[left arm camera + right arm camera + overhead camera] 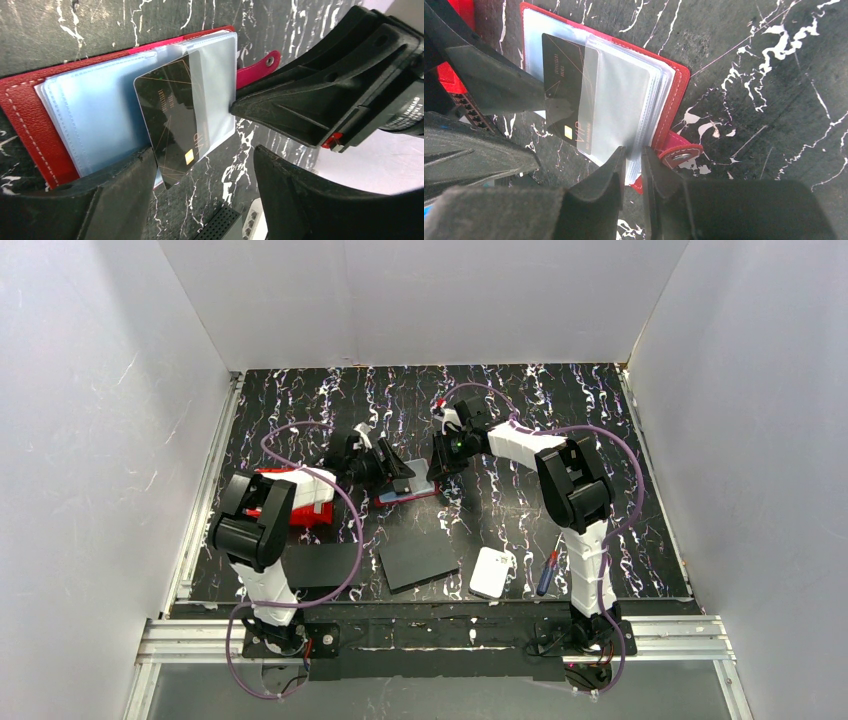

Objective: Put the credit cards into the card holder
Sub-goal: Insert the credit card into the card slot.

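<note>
The right pincer (634,167) is pinching the clear sleeves of the open red leather card holder (678,82), steadying it mid-frame on the marbled tabletop (774,125); the left pincer (205,200) is standing open around the half-inserted dark gold-lined credit card (172,120).

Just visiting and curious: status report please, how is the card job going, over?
Left gripper open at card. Right gripper pinching sleeve edge. Card partly in holder sleeve, slanted. Nothing blocking it.
</note>
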`<state>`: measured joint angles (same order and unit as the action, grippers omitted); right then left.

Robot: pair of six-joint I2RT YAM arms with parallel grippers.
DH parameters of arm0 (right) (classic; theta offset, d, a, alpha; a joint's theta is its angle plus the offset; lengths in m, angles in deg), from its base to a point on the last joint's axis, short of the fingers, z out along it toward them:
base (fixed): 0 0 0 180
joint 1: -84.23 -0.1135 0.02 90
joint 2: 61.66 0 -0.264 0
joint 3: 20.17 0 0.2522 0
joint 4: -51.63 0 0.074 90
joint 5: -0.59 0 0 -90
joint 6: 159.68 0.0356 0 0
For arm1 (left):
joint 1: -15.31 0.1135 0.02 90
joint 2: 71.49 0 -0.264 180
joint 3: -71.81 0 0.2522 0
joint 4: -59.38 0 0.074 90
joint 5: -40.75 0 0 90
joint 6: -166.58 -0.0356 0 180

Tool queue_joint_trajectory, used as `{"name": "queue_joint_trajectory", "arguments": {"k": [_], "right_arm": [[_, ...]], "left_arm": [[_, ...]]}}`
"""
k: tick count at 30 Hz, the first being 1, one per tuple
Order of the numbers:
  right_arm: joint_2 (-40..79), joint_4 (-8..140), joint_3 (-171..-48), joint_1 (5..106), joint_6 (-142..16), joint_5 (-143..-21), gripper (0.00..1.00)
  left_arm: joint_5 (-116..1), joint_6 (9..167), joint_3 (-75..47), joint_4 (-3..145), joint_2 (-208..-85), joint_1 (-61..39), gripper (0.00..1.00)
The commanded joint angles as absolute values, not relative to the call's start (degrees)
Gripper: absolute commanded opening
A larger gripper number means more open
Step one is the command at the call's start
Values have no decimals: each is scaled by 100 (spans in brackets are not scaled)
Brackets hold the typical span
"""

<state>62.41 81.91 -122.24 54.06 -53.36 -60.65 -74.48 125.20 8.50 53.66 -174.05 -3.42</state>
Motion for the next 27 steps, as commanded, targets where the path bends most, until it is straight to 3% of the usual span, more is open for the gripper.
{"name": "queue_joint_trajectory", "arguments": {"k": [1, 6, 14, 21, 27], "right_arm": [[6271, 8217, -12179, 5372, -5412, -6095, 24], [6329, 8227, -12223, 5363, -5419, -6109, 21], [6384, 8185, -12305, 5286, -5499, -5917, 21], [6138, 8242, -12206, 5386, -5383, -6214, 28], [6000, 8413, -12234, 5443, -5398, -6399, 31]], "left_arm": [[-6934, 11784, 359, 6960, -17436, -390, 67], [-6769, 11507, 5, 7137, -17681, -544, 59], [-6466, 10690, -682, 7711, -17941, -1182, 63], [-6247, 10487, -644, 8243, -17564, -987, 69], [-6343, 10573, -710, 8237, -17629, -930, 67]]}}
